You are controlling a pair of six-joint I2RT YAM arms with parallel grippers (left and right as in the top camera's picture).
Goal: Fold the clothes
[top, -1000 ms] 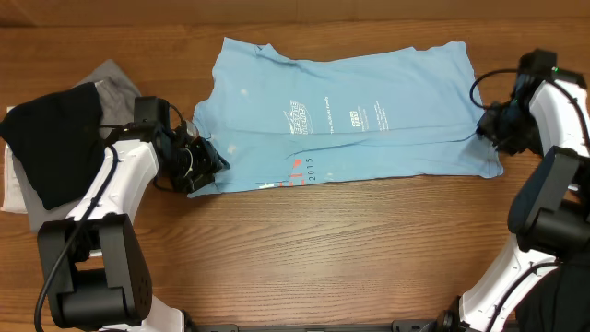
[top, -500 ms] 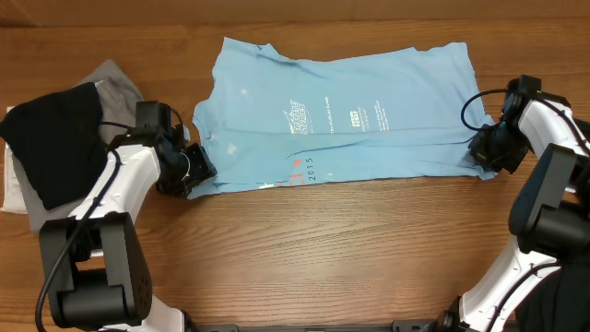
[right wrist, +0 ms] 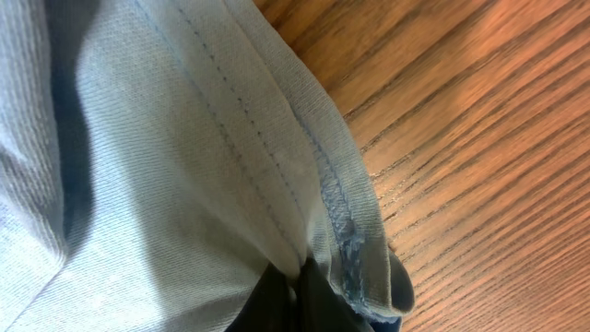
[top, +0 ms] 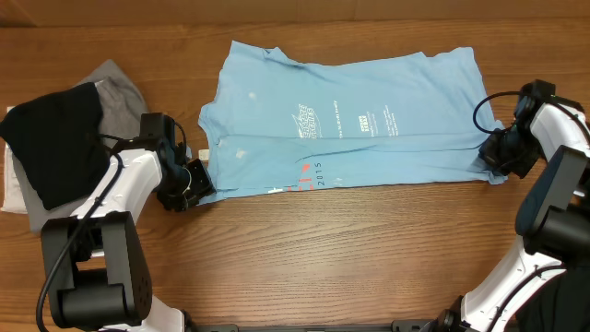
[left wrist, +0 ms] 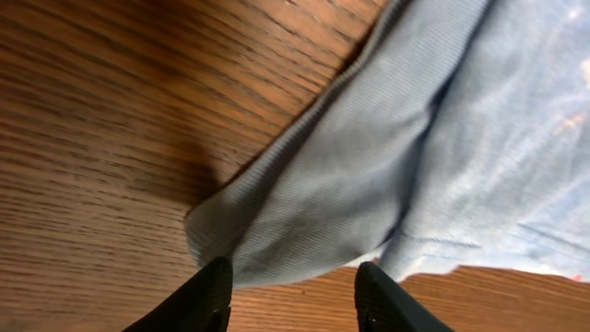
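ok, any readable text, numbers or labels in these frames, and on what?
"2015": on the sky-blue T-shirt, near its lower edge in the overhead view.
White print mid-shirt: too small to read.
Pink-red mark beside the number: unreadable.
Wrist views: no text.

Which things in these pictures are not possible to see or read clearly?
Overhead: lettering on the blue T-shirt, too small to read.
Overhead: white garment, mostly under the black garment, cut by the left edge.
Right wrist: right gripper, nearly all hidden by shirt fabric and the lower edge.
Left wrist: left gripper, only fingertips show; lower edge cuts the rest.
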